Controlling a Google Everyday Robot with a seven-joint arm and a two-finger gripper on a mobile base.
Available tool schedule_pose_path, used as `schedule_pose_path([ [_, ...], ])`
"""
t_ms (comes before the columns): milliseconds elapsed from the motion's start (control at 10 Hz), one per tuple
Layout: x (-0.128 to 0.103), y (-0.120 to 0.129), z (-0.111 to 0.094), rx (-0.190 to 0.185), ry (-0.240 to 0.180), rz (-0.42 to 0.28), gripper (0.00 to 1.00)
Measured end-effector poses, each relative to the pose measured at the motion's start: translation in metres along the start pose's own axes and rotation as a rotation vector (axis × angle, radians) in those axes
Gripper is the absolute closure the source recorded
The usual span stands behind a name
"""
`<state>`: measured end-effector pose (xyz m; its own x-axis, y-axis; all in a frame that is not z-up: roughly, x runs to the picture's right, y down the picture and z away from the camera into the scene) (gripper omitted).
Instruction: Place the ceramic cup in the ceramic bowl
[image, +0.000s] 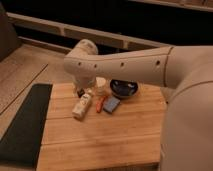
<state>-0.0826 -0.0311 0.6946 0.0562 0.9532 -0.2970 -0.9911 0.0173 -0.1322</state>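
Observation:
The ceramic cup (101, 86) is small and cream-white and stands on the wooden table just left of the ceramic bowl (124, 89). The bowl is dark, glossy and round, and my arm partly covers it. My gripper (80, 92) hangs under the wrist at the table's far side. It is just left of the cup and above the top end of a lying bottle. Most of the gripper is hidden behind the wrist.
A cream-white labelled bottle (82, 106) lies left of centre on the wooden table (100, 140). A small orange item (100, 104) and a blue block (112, 103) lie in front of the bowl. A dark mat (27, 125) covers the left side. My arm (130, 65) spans the back.

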Motion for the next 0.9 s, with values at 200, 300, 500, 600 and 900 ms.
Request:
schedule_pose_path([
  [200,-0.037,-0.026,-0.029,-0.062,-0.138,0.042,0.35],
  [300,-0.048,-0.033,-0.041,-0.085,-0.184,0.054,0.35],
  [500,-0.051,-0.035,-0.044,-0.09,-0.196,0.055,0.35],
  [600,-0.051,-0.035,-0.042,-0.086,-0.194,0.054,0.35],
  [900,-0.113,-0.086,-0.042,0.009,-0.271,0.111,0.35],
])
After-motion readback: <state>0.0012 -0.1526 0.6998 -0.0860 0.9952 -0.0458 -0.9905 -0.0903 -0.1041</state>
